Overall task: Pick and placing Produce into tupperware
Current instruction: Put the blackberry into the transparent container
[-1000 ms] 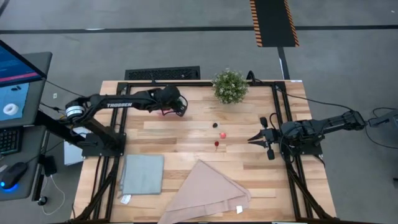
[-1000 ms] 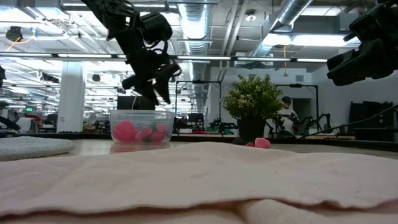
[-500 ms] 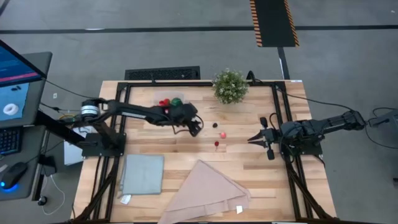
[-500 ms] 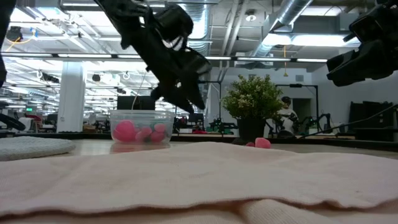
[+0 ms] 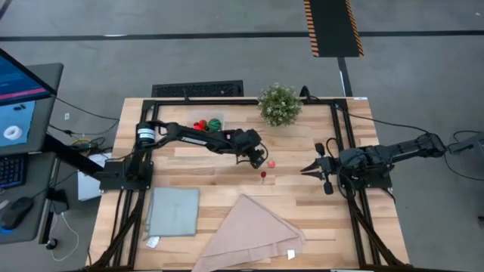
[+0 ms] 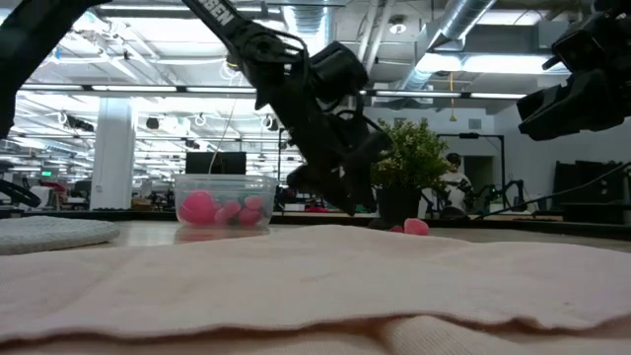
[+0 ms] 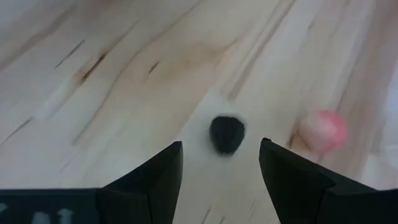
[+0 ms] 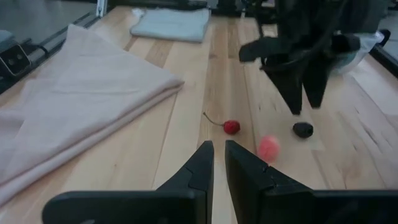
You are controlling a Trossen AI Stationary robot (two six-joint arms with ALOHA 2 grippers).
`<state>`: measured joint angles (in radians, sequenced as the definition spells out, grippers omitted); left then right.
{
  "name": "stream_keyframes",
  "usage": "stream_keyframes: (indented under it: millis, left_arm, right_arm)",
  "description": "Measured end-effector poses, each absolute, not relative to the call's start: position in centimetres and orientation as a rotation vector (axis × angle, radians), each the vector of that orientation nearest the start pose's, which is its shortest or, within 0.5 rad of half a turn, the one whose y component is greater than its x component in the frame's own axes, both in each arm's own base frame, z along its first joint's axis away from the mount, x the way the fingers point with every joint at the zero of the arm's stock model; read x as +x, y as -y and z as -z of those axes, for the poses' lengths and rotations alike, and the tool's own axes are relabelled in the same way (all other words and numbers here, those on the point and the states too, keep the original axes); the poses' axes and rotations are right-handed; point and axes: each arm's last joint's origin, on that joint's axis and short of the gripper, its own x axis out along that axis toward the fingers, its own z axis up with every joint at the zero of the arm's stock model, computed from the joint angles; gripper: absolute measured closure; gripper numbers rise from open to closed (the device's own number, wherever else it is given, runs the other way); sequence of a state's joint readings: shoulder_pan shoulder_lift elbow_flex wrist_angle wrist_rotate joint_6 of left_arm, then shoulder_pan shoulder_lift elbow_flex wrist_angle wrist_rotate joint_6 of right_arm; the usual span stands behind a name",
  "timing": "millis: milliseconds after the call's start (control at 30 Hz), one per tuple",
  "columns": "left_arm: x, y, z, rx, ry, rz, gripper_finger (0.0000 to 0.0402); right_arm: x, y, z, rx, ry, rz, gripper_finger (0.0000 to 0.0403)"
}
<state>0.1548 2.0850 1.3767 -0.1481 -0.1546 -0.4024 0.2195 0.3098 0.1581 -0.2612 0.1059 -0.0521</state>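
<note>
The clear tupperware (image 5: 206,125) stands at the table's far side with red, pink and green produce inside (image 6: 225,202). Three loose pieces lie on the wood mid-table: a small dark one (image 7: 227,134), a pink one (image 5: 271,163) and a red cherry with a stem (image 5: 264,175). My left gripper (image 5: 259,159) is open and slants down just above the dark piece, one finger on either side of it (image 8: 303,129), not touching. My right gripper (image 5: 306,169) rests shut at the table's right, holding nothing, pointing toward the loose pieces.
A bushy potted plant (image 5: 279,104) stands at the far edge, right of the tupperware. A folded pink cloth (image 5: 249,230) lies at the near edge, and a grey-blue square cloth (image 5: 172,211) lies to its left. Bare wood surrounds the loose pieces.
My left gripper has swung from above the tupperware toward the table's right and near side. It has sunk and tipped further down, over the dark piece. Its fingers have stayed open. The tupperware now shows uncovered in the high view.
</note>
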Motion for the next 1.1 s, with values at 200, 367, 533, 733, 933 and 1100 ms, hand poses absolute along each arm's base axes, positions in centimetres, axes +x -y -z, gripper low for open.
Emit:
stream_keyframes:
  millis: [200, 367, 533, 733, 933, 1100]
  left_arm:
    - [44.5, -7.5, -14.3, -0.359, -0.79, -0.461, 0.02]
    - [45.0, -7.8, -13.3, -0.371, -0.789, -0.458, 0.02]
    - [45.0, -7.9, -13.1, -0.381, -0.793, -0.453, 0.0201]
    - [44.9, -8.1, -12.7, -0.386, -0.804, -0.463, 0.0238]
    - [44.9, -8.1, -12.8, -0.385, -0.806, -0.465, 0.0334]
    - [44.9, -7.9, -12.9, -0.382, -0.803, -0.464, 0.0342]
  right_arm:
    - [10.7, -2.1, -16.6, -0.12, -0.418, -0.123, 0.0339]
    - [10.7, -2.1, -16.6, -0.12, -0.417, -0.124, 0.0339]
    - [10.7, -2.1, -16.7, -0.12, -0.416, -0.123, 0.0339]
    - [10.7, -2.1, -16.7, -0.12, -0.416, -0.124, 0.0339]
    - [10.7, -2.1, -16.7, -0.12, -0.415, -0.124, 0.0339]
    - [10.7, -2.1, -16.7, -0.12, -0.415, -0.123, 0.0339]
